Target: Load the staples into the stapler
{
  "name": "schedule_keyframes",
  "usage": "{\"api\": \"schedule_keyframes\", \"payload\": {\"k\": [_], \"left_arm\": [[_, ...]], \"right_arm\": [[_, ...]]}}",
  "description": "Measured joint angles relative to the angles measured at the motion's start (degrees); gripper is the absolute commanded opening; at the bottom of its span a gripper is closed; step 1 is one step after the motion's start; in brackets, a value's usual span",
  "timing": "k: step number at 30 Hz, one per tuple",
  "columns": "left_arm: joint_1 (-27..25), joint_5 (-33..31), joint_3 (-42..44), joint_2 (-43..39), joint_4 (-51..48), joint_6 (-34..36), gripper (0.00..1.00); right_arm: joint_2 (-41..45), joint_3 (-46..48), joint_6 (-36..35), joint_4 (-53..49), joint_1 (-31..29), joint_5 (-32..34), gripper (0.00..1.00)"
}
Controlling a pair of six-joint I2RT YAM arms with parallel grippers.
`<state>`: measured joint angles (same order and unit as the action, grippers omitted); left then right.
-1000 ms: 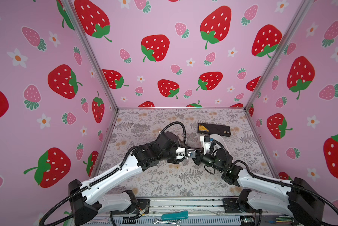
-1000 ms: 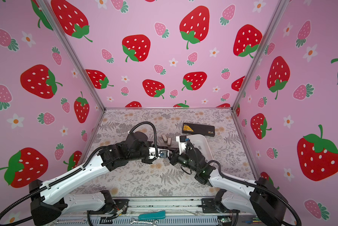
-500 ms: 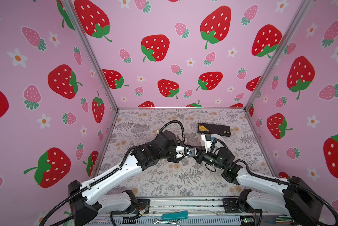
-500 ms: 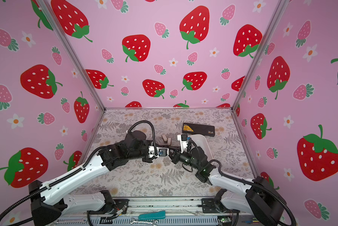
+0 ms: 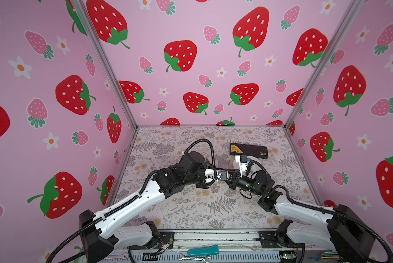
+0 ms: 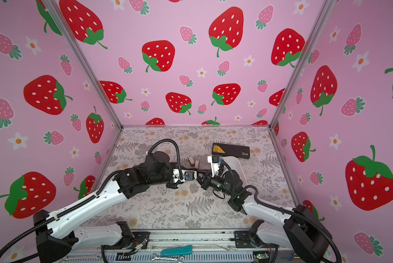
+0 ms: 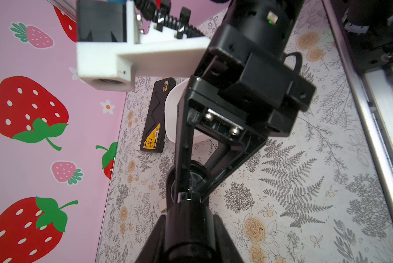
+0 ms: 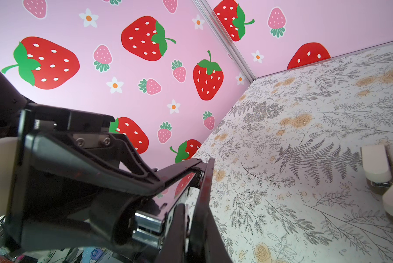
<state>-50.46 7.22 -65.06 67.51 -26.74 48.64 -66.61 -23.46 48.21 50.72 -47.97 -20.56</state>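
We cannot tell which way the staples point or how their long axis runs. All that shows is a grey sliver [image 7: 181, 197] at the fingertips, too small to read.

Nearest us, a teal-handled tool [image 5: 202, 251] and a wrench [image 5: 194, 258] lie by the metal rail [image 5: 213, 239] at the front edge. Beyond it spreads the surface [image 5: 191, 205], printed with grey ferns and tan roses. Farther back two beige blocks [image 6: 193, 161] sit side by side. To the right of them a white tray [image 6: 236, 162] lies just beside a long black box with a yellow label [image 5: 248, 150]. Pink strawberry walls [image 5: 191, 68] close the booth on three sides.

The left fingers [image 7: 159, 239] are drawn together and the right fingers [image 7: 182, 148] are pressed shut in a V, tip to tip at mid-surface. The sliver sits where they meet, and we cannot tell which pair holds it.
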Motion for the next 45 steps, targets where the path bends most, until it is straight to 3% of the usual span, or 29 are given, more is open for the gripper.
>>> {"api": "schedule_keyframes", "payload": {"k": [17, 20, 24, 45], "left_arm": [[1.0, 1.3, 0.0, -5.1, -5.1, 2.1, 0.00], [1.0, 1.4, 0.0, -5.1, -5.3, 2.1, 0.00], [0.8, 2.8, 0.0, -5.5, -5.3, 1.7, 0.00], [-0.3, 0.8, -2.6, -1.9, -12.5, 3.8, 0.00]], "right_arm": [[-0.8, 2.3, 1.9, -0.1, 2.8, 2.1, 0.00], [-0.8, 2.3, 1.6, -0.2, 2.8, 1.5, 0.17], [-0.9, 2.4, -0.1, -3.1, 3.6, 2.1, 0.29], [8.0, 5.3, -1.7, -11.6, 5.2, 8.3, 0.40]]}}
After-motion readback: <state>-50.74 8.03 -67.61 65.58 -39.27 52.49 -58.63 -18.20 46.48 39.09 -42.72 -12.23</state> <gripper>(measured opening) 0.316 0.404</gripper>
